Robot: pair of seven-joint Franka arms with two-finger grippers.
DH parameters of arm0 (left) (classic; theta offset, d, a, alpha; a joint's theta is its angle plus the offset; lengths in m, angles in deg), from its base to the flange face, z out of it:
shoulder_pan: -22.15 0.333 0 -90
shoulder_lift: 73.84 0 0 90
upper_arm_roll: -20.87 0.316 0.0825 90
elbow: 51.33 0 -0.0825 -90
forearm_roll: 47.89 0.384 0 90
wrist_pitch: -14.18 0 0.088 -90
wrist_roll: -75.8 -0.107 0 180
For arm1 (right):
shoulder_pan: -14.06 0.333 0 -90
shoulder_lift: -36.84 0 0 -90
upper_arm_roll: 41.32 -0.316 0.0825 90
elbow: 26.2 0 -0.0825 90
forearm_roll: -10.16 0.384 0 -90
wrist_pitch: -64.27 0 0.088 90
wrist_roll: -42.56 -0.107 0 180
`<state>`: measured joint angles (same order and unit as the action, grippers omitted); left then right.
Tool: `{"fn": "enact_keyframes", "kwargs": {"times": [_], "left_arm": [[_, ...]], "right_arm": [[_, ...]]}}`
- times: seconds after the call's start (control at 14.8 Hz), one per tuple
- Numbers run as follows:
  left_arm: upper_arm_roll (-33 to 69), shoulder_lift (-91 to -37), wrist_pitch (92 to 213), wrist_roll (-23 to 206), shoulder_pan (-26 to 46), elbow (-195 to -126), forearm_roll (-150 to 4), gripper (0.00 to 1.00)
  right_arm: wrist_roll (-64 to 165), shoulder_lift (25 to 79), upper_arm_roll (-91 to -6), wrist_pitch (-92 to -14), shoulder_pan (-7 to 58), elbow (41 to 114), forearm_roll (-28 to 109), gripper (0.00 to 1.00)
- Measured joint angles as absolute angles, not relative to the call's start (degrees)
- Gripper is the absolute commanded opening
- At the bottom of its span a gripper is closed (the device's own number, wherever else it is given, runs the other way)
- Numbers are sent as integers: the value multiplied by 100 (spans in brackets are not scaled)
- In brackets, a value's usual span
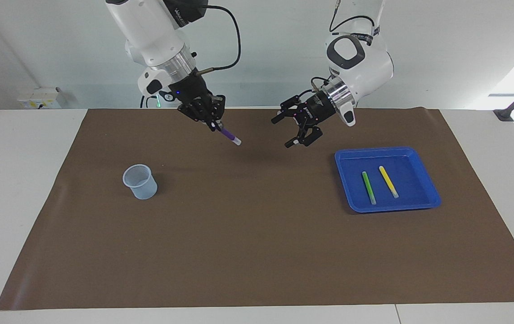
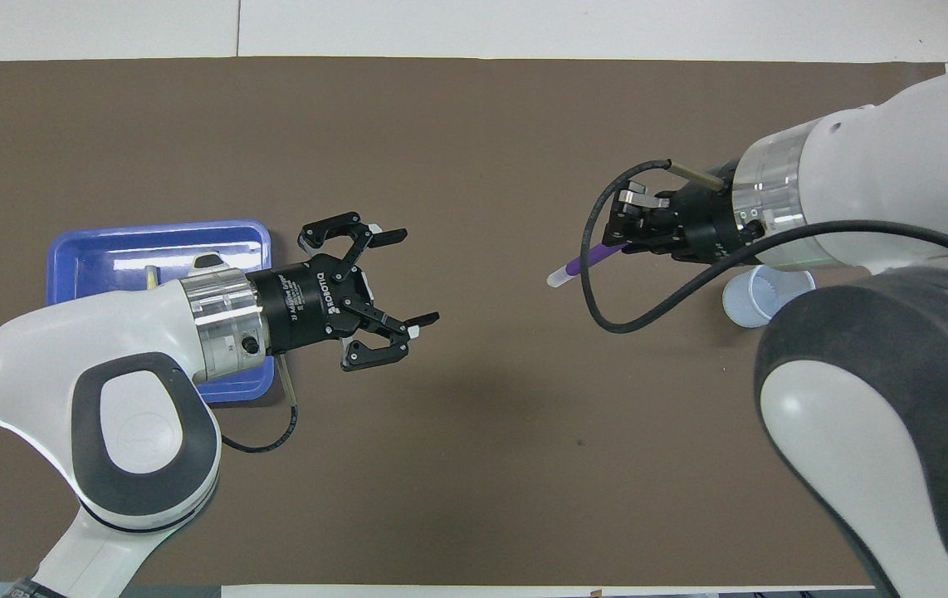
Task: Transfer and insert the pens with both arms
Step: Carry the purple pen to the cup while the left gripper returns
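Observation:
My right gripper [image 1: 214, 125] [image 2: 625, 241] is shut on the upper end of the purple pen [image 1: 228, 135] [image 2: 582, 264]. The pen slants down with its whitish tip free, in the air over the mat between the cup and the tray. My left gripper [image 1: 282, 132] [image 2: 416, 276] hangs open and holds nothing, over the mat beside the blue tray [image 1: 342, 155] [image 2: 109, 249]. The green pen [image 1: 368, 187] and the yellow pen [image 1: 388, 182] [image 2: 150, 278] lie side by side in the tray. In the overhead view my left arm covers the green one.
A pale translucent cup [image 1: 140, 181] [image 2: 760, 295] stands upright on the brown mat [image 1: 257, 252] toward the right arm's end of the table, partly under my right arm in the overhead view. White tabletop borders the mat on three sides.

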<state>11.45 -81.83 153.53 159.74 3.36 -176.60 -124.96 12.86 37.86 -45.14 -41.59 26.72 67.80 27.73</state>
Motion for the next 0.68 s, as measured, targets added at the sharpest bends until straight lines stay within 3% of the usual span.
{"fn": "enact_keyframes", "kwargs": {"times": [0.41,0.68], "left_arm": [[1173,-8206,13654,15797,1501,-17623,-10400,100],[1187,-8227,12789,15263,1935,-17456,-8871,100]], "right_arm": [[3106,3781,-4488,-3798,1922,6829,1844,0],[4328,3620,-4471,-3821,1304,7365,1512,0]]}}
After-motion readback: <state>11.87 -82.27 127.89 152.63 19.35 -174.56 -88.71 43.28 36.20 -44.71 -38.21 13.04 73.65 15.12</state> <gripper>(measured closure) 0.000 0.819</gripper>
